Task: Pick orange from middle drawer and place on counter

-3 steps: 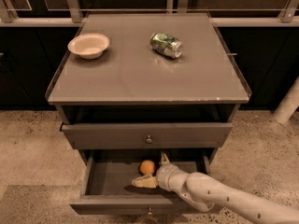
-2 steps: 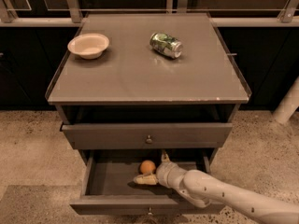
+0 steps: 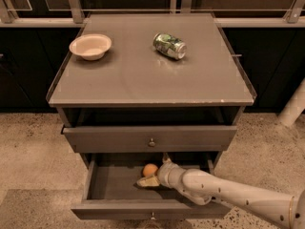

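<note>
Reach-and-grasp step: hand low inside the open middle drawer, spread apart, orange right at its tips, contact unclear; next move likely wants a square closure, then a lift to the surface above.

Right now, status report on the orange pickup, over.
Gripper open, inside the middle drawer, at the orange. Orange on drawer floor, not yet lifted. Bowl and can on counter.
</note>
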